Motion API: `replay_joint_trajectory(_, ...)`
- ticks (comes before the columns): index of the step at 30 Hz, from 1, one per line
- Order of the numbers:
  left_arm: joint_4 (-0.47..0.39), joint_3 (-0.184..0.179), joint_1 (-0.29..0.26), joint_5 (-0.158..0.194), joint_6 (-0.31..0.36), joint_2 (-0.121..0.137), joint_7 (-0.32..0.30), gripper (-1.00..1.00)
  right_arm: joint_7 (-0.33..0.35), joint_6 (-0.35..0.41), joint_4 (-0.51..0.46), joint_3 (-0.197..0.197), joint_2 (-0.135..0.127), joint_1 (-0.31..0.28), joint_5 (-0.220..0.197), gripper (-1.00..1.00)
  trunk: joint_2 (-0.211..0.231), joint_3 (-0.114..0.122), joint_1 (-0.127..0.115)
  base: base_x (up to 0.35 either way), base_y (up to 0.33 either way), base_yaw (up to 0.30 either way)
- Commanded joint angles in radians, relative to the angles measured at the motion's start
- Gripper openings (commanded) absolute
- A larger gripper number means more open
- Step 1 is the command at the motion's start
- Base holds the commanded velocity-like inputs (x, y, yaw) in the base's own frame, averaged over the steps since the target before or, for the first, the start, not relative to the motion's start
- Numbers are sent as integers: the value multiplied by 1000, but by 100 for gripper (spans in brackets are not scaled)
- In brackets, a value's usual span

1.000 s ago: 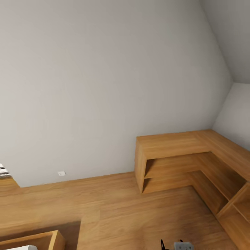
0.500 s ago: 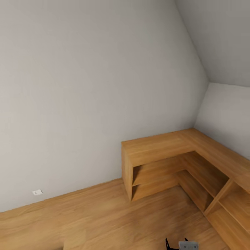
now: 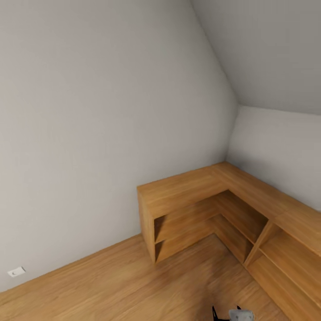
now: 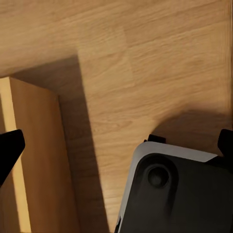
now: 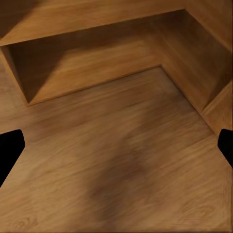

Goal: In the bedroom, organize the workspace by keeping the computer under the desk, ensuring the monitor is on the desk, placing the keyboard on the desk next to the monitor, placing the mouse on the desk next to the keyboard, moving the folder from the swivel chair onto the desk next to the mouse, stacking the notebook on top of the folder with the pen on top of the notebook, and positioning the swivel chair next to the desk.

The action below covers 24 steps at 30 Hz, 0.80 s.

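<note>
Between the two black fingertips at either edge of the right wrist view, the right gripper stands wide and holds nothing; below it lies bare light wood plank floor. The left gripper is likewise spread wide and empty, its dark fingertips at the edges of the left wrist view, over the same planks, with a grey-rimmed black part of the robot's own body beneath it and a pale wooden box edge beside it.

Farther out, in the head view, a low L-shaped open wooden shelf unit fills the far right corner, one wing along the far grey wall, the other running nearer along the right wall under the sloped ceiling. Its compartments look empty. A small white wall socket sits low on the far wall at the left.

None of the task's things appear: no glossy black desk, monitor, keyboard, mouse, blue folder, notebook, pen or swivel chair. So where they lie cannot be told from this corner of the bedroom.

Judging by this, the robot is between steps, searching or travelling. The next move calls for turning the base away from this corner until desk or chair comes into sight, arms kept tucked clear of the shelves.
</note>
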Motion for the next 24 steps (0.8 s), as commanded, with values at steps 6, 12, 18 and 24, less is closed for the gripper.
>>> replay_joint_trajectory(6, -2, -9, 0, 9, -3, 1, 7, 100, -6, -1, -1, 8, 0, -1, -5, 100, -2, 0, 1, 3, 0, -275)
replay_joint_trajectory(12, -2, -8, 0, 10, -4, 1, 7, 100, -6, -1, -1, 7, 0, -1, -5, 100, -2, 3, 1, 1, 0, -273)
replay_joint_trajectory(18, -2, -8, 0, 11, -4, 1, 7, 100, -6, -1, -1, 7, 0, -1, -5, 100, -2, 5, 1, 2, 50, -278)
replay_joint_trajectory(24, -2, -7, 0, 11, -4, 1, 7, 100, -6, -1, -1, 7, 0, -1, -5, 100, -2, 7, 1, 137, 198, -281)
